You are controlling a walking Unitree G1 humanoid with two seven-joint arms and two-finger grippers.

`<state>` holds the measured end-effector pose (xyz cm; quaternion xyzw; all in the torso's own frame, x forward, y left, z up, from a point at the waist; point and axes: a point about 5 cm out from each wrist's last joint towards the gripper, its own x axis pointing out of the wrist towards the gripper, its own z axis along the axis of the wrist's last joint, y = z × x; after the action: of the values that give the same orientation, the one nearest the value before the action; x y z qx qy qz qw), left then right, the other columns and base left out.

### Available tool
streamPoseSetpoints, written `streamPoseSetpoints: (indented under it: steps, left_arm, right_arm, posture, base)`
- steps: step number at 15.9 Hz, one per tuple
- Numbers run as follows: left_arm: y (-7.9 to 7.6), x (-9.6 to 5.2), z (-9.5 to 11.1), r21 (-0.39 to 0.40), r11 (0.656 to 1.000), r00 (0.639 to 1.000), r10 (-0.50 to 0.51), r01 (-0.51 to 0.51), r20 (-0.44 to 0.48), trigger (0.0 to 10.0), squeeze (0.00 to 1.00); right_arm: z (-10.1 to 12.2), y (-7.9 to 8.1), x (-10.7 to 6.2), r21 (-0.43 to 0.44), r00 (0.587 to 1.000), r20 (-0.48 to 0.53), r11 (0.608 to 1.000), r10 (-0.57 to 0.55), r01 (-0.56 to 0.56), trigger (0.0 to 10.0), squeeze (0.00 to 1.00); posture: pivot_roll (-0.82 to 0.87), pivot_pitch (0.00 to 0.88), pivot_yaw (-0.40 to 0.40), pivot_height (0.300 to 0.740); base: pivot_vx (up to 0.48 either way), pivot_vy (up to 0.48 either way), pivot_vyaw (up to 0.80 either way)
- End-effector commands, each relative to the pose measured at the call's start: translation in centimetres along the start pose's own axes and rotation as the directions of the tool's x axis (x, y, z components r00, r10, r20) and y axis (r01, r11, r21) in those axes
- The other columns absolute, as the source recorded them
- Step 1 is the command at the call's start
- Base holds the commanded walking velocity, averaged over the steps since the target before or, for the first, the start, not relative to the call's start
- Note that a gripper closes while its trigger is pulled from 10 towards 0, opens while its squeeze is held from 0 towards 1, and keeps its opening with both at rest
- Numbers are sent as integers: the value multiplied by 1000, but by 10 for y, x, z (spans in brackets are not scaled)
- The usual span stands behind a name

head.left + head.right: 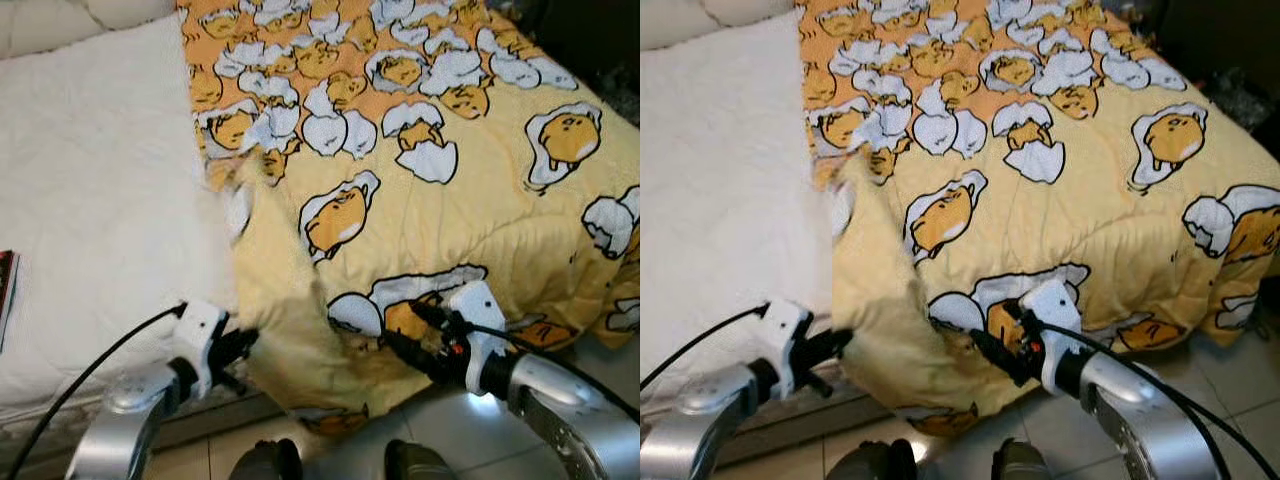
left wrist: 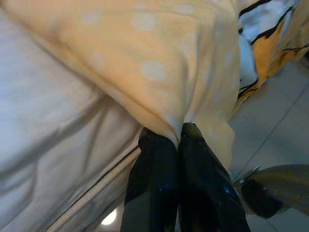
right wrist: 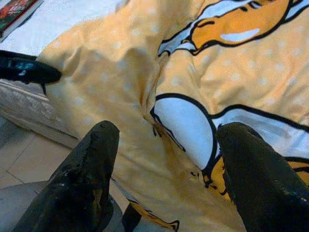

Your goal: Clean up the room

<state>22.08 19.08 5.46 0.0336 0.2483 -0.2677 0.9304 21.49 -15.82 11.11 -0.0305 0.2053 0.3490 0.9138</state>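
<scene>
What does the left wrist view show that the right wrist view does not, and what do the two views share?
Left wrist view: the left hand shut on a fold of the yellow blanket, its two black fingers pressed together on the cloth.

Right wrist view: the right hand open, its fingers spread before a cartoon print on the blanket, and a book lying on the white mattress.

Both: the yellow blanket hanging over the bed edge, the white mattress and the tiled floor.

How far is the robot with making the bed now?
Done: the yellow blanket already covers half the bed. In hand: the left claw is shut on the blanket's folded edge; the right claw is open at its hanging hem. Left: the white mattress lies bare, and the blanket is rumpled.
</scene>
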Motion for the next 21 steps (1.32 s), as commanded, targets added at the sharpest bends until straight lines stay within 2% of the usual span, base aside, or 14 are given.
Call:
streamPoseSetpoints:
  steps: [1, 3, 7, 10, 11, 12, 13, 14, 15, 16, 21]
  left_arm:
    - [5, -11, -1, 28, 998, 997, 61, -60, -37, 0, 0]
    - [6, -23, -8, 40, 994, 991, 103, -100, -83, 0, 0]
    - [10, -33, -17, 96, 984, 975, 160, -147, -153, 0, 0]
    - [2, -33, -17, 82, 991, 980, 117, -105, -161, 0, 0]
    - [-16, -30, -21, 66, 998, 980, -4, 18, -198, 0, 0]
    - [-21, -28, -24, 69, 997, 977, -31, 47, -212, 0, 0]
    - [-24, -25, -27, 72, 995, 972, -50, 69, -231, 1176, 0]
    - [-24, -23, -27, 78, 995, 972, -39, 59, -231, 10000, 0]
    - [-22, -17, -27, 48, 998, 974, -18, 30, -226, 10000, 0]
    - [-22, -15, -26, 23, 999, 976, -24, 30, -217, 10000, 1000]
    - [0, -15, -16, 85, 996, 980, 51, -35, -191, 10000, 1000]
  right_arm:
    - [1, 0, 1, -15, 1000, 0, 1000, 17, -17, 10000, 0]
    - [0, 0, 5, -24, 999, -5, 999, 38, -38, 10000, 0]
    - [-1, 3, 8, -35, 998, -10, 998, 55, -55, 10000, 0]
    - [-3, 4, 8, -42, 998, -18, 997, 63, -64, 10000, 0]
    - [-5, 3, 8, -54, 998, -26, 997, 63, -64, 10000, 0]
    - [-5, 2, 8, -56, 998, -27, 996, 61, -63, 10000, 0]
    - [-6, 0, 9, -61, 998, -31, 996, 58, -60, 10000, 0]
    - [-5, 0, 9, -66, 998, -32, 996, 57, -59, 10000, 0]
    - [-6, -1, 10, -71, 998, -34, 996, 55, -58, 10000, 0]
    - [-6, -2, 10, -75, 998, -33, 996, 54, -56, 10000, 0]
    - [-4, -5, 15, -83, 999, -7, 996, 37, -38, 10000, 0]
  posture:
    - [-124, 113, 84, 740]
    - [-111, 113, 73, 740]
    - [-117, 101, 77, 740]
    - [-120, 89, 81, 740]
    - [-124, 70, 83, 740]
    - [-126, 62, 84, 740]
    - [-130, 51, 85, 740]
    - [-131, 49, 86, 740]
    - [-135, 37, 86, 740]
    - [-136, 25, 88, 740]
    - [-121, 0, 94, 740]
  base:
    - [0, 0, 0]
    - [0, 0, 0]
    - [0, 0, 0]
    - [0, 0, 0]
    - [0, 0, 0]
    - [0, 0, 0]
    - [0, 0, 0]
    - [0, 0, 0]
    - [0, 0, 0]
    - [0, 0, 0]
    - [0, 0, 0]
